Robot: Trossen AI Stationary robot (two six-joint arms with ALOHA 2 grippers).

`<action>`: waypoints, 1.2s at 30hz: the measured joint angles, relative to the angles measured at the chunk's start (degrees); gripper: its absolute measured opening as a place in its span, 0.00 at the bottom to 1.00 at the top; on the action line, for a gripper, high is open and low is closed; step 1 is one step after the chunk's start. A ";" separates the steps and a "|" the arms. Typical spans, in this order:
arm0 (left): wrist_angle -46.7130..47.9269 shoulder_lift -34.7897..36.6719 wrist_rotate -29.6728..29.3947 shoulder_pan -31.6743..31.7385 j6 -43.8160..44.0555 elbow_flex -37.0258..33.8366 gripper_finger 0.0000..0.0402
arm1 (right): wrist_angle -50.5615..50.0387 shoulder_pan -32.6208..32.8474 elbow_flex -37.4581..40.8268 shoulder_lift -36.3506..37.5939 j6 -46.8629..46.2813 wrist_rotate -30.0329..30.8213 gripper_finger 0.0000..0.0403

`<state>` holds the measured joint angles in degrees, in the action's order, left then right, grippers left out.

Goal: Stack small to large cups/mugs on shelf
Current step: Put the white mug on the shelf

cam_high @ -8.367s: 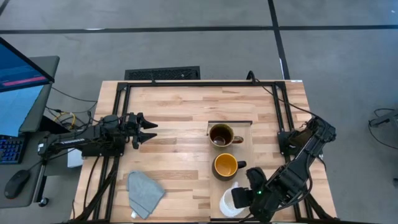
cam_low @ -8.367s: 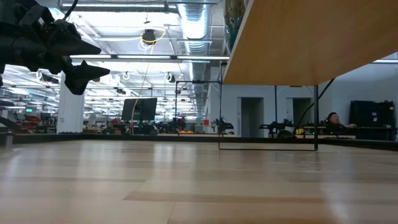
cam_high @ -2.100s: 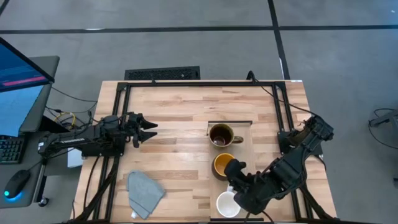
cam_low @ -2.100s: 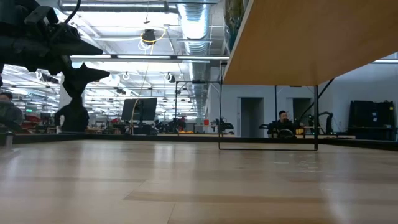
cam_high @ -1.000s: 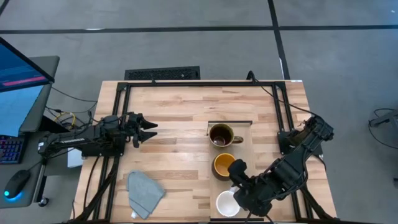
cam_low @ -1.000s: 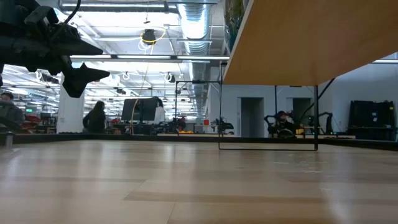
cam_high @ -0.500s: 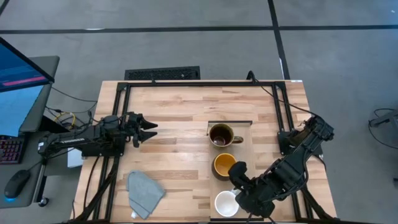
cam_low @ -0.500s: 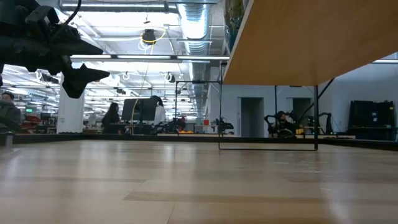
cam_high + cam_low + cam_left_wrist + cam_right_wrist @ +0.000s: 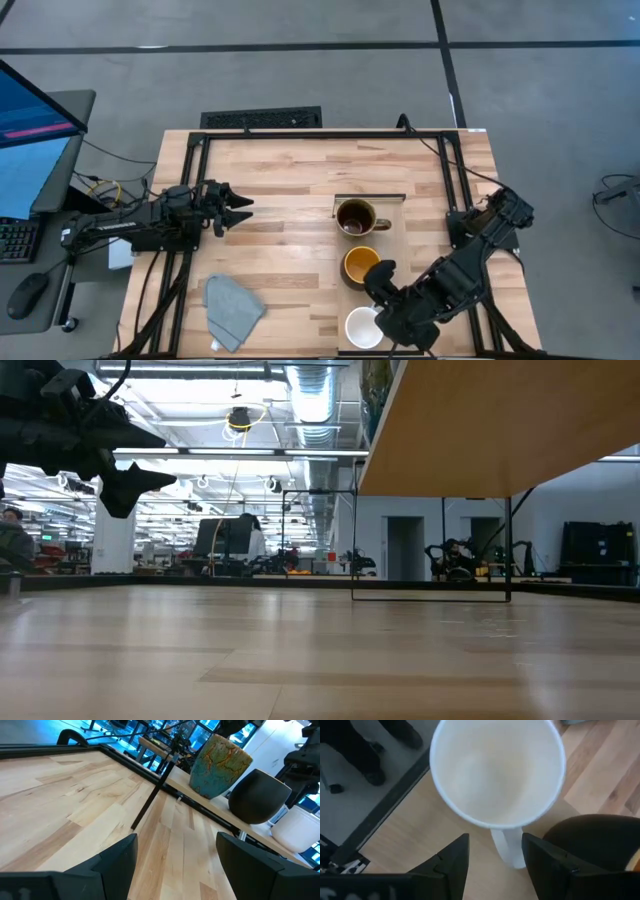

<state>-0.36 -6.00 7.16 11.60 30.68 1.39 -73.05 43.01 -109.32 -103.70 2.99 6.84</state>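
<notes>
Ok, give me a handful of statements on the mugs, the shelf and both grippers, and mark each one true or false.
1. Three mugs stand in a row on the shelf. True.
2. The white mug lies tipped on its side. False: it stands upright, mouth up.
3. The right gripper has its fingers open on either side of the white mug's handle. True.
4. The left gripper holds the grey-blue cloth. False: it is open and empty, apart from the cloth.
5. The dark brown mug is nested inside the yellow mug. False: they stand side by side.

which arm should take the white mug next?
Right. Its hand is open directly over the white mug, fingers straddling the handle. The left hand hangs open far across the table, away from all the mugs.
</notes>
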 joint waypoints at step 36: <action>0.00 0.00 0.02 0.00 0.44 0.00 0.65 | -0.64 -0.77 -0.09 -0.62 0.02 -0.39 0.41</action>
<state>-0.36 -6.00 7.18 11.60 31.11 1.39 -73.69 42.24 -109.40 -104.31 3.01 6.45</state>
